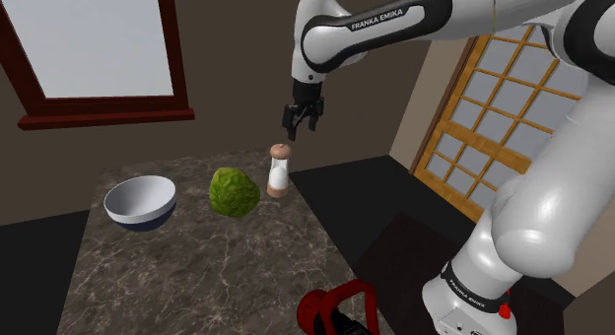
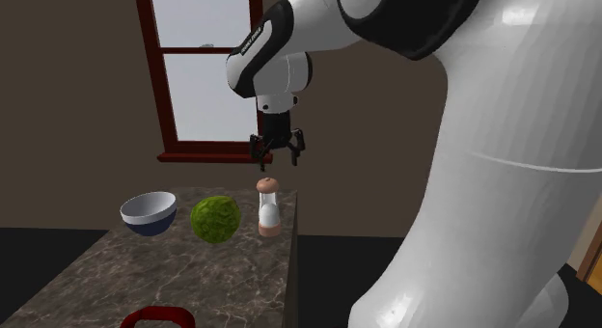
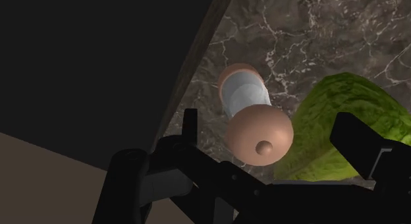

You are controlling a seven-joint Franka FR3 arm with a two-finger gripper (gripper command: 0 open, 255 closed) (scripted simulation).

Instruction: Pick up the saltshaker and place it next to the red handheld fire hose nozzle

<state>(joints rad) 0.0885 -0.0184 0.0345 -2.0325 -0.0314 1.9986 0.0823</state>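
Note:
The saltshaker [image 1: 280, 171] [image 2: 269, 208] [image 3: 253, 117] has a clear body with a tan cap and base. It stands upright near the far edge of the marble table [image 1: 197, 274]. My gripper [image 1: 301, 121] [image 2: 278, 152] [image 3: 270, 134] hangs a little above it, open, its fingers [image 3: 191, 124] apart on either side of the cap and not touching it. The red fire hose nozzle [image 1: 335, 311] [image 2: 154, 319] lies at the table's near edge, partly cut off by the picture's edge.
A green leafy ball [image 1: 235, 192] [image 2: 215, 220] sits right beside the shaker, and a white-and-blue bowl [image 1: 140, 202] [image 2: 149, 211] lies beyond it. A red-framed window [image 1: 89, 47] is behind the table. A lattice door [image 1: 493, 116] stands at the shoulder view's right.

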